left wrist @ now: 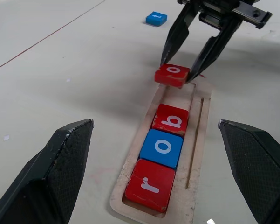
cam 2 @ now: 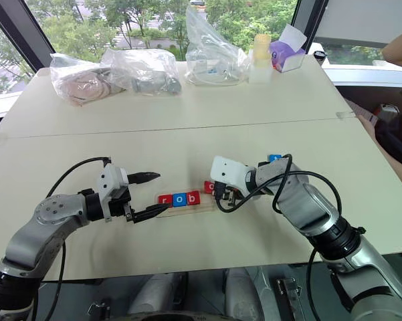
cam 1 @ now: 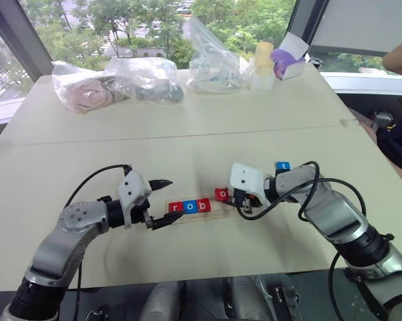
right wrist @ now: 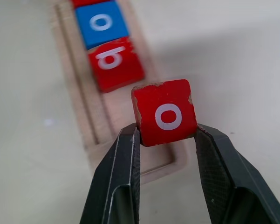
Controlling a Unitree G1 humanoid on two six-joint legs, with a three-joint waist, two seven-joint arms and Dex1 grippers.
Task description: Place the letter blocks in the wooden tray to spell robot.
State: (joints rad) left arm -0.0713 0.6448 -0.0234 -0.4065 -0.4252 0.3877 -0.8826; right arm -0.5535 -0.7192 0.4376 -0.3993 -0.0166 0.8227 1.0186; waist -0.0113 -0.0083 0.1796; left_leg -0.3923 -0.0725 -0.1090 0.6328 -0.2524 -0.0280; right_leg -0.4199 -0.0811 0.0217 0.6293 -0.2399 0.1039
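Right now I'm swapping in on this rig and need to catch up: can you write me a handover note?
Right pincer: shut on the red o, held above the tray's free end.
Left pincer: open, holding nothing, at the tray's r end.
Done: r, blue o, b sit in the slot in order.
Left: seat the red o after b, then fetch the blue t, lying on the table beyond the right arm, and place it last.

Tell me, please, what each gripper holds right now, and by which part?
The right gripper pinches the red o block by two opposite side edges. The left gripper is open and holds nothing.
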